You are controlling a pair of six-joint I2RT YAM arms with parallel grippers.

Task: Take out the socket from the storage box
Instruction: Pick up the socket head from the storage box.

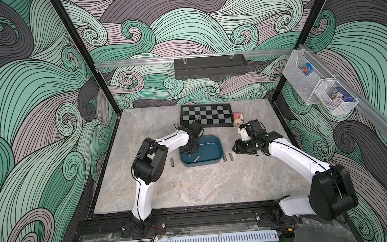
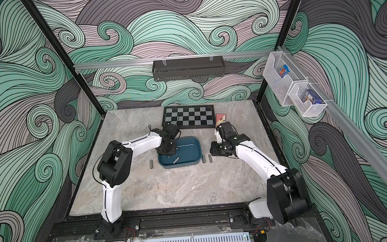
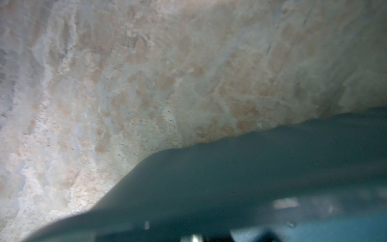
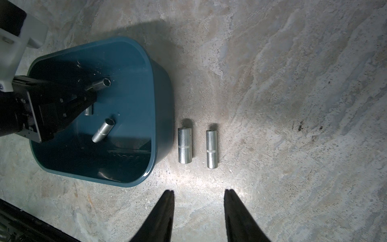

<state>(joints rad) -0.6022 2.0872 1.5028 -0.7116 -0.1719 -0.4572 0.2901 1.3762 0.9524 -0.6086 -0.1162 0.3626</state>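
Note:
The teal storage box [image 1: 200, 164] [image 2: 179, 166] sits mid-table. My left gripper [image 1: 190, 150] [image 2: 167, 150] reaches down into the box's left end. In the right wrist view the left gripper [image 4: 92, 90] is shut on a socket [image 4: 101, 83], whose hex mouth sticks out past the fingers. A second socket [image 4: 102, 130] [image 1: 196, 159] lies loose on the box floor. A third [image 4: 89, 110] is half hidden behind the left gripper. My right gripper [image 4: 199, 191] [image 1: 234, 149] hovers open and empty over the table, right of the box. In the left wrist view the box wall [image 3: 251, 167] is a close blur.
Two sockets [image 4: 185, 145] [image 4: 212, 148] lie side by side on the table just right of the box, and one [image 1: 172, 162] lies left of it. A chessboard [image 1: 206, 115] and a small card box [image 1: 237, 118] are behind. A black rack [image 1: 209, 67] and white baskets [image 1: 302, 75] hang on the walls.

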